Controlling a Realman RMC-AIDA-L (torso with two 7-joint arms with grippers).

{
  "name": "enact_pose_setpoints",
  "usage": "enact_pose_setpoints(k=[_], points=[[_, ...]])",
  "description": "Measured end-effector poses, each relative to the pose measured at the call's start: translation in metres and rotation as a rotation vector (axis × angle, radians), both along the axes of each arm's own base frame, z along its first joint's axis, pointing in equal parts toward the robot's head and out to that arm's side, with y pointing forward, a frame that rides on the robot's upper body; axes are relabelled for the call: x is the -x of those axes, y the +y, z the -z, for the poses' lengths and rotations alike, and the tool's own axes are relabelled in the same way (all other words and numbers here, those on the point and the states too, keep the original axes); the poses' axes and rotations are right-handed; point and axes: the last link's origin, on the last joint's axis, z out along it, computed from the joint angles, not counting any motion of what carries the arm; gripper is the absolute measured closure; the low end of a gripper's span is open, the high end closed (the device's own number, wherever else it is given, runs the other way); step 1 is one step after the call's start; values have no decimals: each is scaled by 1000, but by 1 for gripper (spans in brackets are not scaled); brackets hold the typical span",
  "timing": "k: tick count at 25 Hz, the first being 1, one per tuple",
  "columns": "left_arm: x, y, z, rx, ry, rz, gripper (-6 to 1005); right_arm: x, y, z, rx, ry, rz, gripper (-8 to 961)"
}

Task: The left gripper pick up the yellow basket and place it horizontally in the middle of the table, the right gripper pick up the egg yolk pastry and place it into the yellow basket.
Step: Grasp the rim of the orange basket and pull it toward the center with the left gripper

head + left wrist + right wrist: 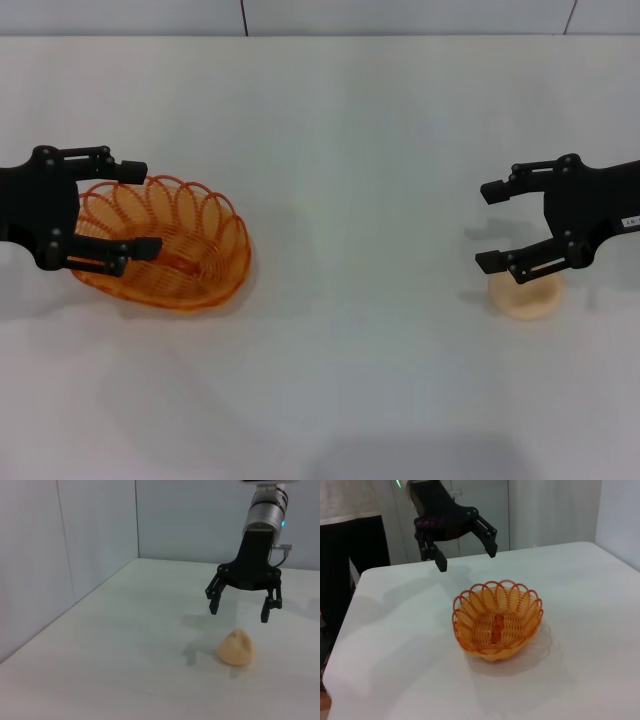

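Note:
The yellow basket (pixel 190 240) stands upright on the white table (pixel 350 200) at the left; it also shows in the right wrist view (pixel 497 617). My left gripper (pixel 140 208) is open and empty, its fingers spread over the basket's left end; the right wrist view shows the left gripper (pixel 466 555) hovering above the basket, apart from it. The egg yolk pastry (pixel 525 297) lies on the table at the right. My right gripper (pixel 488 228) is open and empty, just above the pastry. The left wrist view shows the right gripper (pixel 239 613) over the pastry (pixel 236 648) without touching it.
A grey wall (pixel 400 15) runs along the table's far edge. In the left wrist view a wall panel (pixel 60 555) borders the table's side. A dark standing shape (pixel 350 565) is beside the table edge in the right wrist view.

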Motion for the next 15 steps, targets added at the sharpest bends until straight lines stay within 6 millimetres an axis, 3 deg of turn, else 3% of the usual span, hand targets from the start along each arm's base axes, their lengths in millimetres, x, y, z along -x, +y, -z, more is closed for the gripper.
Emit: enact_pose_setpoints(k=[15], points=[[0,1,-1,-14,-3,-1,112,0,3,-2,-36,24,13,85]])
